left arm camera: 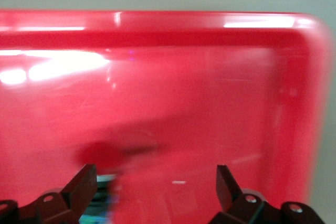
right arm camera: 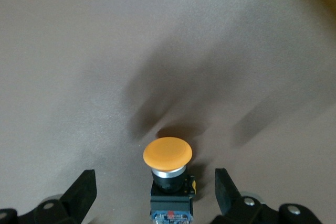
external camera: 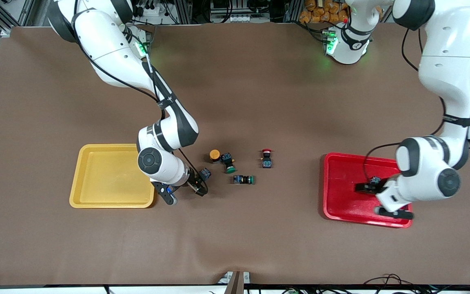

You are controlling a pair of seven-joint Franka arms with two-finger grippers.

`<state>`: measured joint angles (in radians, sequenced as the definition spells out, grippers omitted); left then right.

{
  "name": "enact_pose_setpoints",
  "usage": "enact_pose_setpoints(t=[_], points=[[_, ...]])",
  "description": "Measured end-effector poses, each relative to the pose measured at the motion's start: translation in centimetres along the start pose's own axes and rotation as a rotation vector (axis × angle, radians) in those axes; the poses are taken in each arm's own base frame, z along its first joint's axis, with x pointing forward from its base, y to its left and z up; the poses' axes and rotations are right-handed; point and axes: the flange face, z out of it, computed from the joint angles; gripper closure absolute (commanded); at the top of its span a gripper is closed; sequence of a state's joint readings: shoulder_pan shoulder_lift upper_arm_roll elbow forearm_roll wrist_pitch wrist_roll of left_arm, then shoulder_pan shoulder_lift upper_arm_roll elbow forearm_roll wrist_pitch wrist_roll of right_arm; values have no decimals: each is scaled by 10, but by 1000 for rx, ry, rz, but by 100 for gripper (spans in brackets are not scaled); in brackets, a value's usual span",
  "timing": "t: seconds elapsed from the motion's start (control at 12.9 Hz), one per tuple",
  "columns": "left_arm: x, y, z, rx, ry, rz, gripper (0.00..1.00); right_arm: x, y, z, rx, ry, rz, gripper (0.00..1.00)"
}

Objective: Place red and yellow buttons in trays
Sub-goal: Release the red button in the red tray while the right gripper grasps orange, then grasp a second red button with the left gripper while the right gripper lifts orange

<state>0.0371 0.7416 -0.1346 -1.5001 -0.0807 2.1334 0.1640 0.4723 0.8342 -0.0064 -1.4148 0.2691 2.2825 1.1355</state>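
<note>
- A brown mat [external camera: 259, 228] covers the table, with cables and metal framing along the base end.
- The right wrist view shows the right gripper [right arm camera: 152, 195] spread wide around an orange-capped button [right arm camera: 168, 156], just beside the yellow tray [external camera: 96, 200].
- The left gripper [left arm camera: 157, 192], wide open, hangs over the red tray [external camera: 341, 204]; a blurred red button [left arm camera: 102, 156] sits by one finger.
- Loose on the mat: one orange button [external camera: 215, 155], one red [external camera: 266, 157], two green [external camera: 241, 179].

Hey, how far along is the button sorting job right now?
Done: one red button sits in the red tray under the open left tool. In hand: the open right tool straddles a yellow button on the table beside the yellow tray. Left: that one, another yellow button and a second red button.
</note>
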Motion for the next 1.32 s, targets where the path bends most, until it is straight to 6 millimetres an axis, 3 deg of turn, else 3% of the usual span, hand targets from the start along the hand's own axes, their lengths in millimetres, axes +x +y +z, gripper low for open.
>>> enact_pose_setpoints(t=[0.16,0.31,0.47,0.54,0.62,0.78,0.93,1.09,1.32], points=[[0,63,4,-4,-41,-20,0,-4,-1,7,-3,6,5,4],[-3,96,9,-17,-81,-120,0,-12,-2,12,-11,20,-5,18],[-8,130,15,-18,-118,-295,0,-15,-3,13,-15,28,-15,24],[-12,161,20,-6,-133,-370,0,-14,-3,13,-18,35,-21,39],[-18,200,27,11,-143,-420,0,-13,-2,13,-22,45,-29,60],[-39,284,44,51,-156,-469,0,-12,-2,15,-34,66,-49,89],[-58,338,55,73,-153,-470,0,-12,-1,16,-39,75,-58,100],[-64,356,64,89,-121,-443,0,-12,-1,16,-41,78,-63,100],[-67,350,94,162,-83,-379,0,-6,-1,13,-41,85,-57,100]])
